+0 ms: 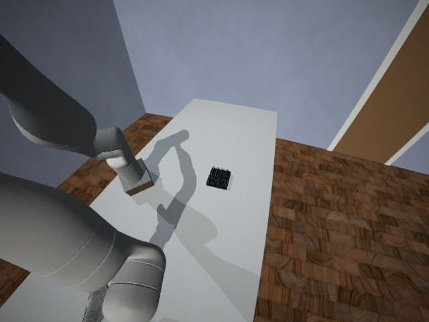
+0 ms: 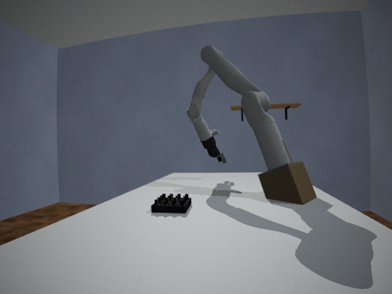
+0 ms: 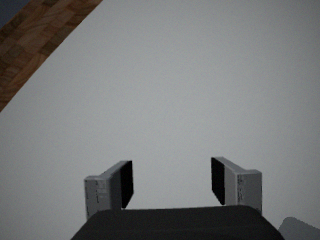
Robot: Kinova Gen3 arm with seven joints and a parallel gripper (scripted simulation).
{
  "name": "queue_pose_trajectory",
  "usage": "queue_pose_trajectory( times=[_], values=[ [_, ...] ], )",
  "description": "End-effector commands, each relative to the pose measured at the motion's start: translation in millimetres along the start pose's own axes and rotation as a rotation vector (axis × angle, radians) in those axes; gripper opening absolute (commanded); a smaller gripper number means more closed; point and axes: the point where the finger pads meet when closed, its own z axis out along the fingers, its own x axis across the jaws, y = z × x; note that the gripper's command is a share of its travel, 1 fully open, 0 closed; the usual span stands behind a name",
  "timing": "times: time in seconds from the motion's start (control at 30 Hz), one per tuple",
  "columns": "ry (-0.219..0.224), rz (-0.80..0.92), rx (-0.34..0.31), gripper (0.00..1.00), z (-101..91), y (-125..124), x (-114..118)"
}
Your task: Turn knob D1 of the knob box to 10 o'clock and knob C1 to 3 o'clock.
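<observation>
Pincer (image 2: pixel 222 158) is released, fingers spread wide with nothing between them, hanging in the air high over the worktop (image 2: pixel 196 253). Wrist view shows only bare worktop surface under it, no knobs. Task looks barely started: no knob touched, D1 and C1 both left to turn (knob lines too small to read here). Knob box (image 2: pixel 171 203) stands on its feet on the worktop, well apart from the pincer, below it and off to the side away from the arm's brown base block (image 2: pixel 286 186).
</observation>
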Motion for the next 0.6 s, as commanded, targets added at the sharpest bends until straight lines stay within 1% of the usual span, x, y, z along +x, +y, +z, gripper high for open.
queue_pose_trajectory(
  times=[0.0,0.03,0.23,0.27,0.57],
  values=[
    [-0.001,-0.002,0.0,1.0,-0.4,0.9,0.0],
    [-0.006,-0.064,-0.017,1.0,-4.0,17.3,2.5],
    [-0.006,-0.064,-0.017,1.0,-4.0,17.3,2.5],
    [-0.011,-0.128,-0.033,1.0,-7.9,33.9,5.6],
    [-0.011,-0.128,-0.033,1.0,-7.9,33.9,5.6]
  ],
)
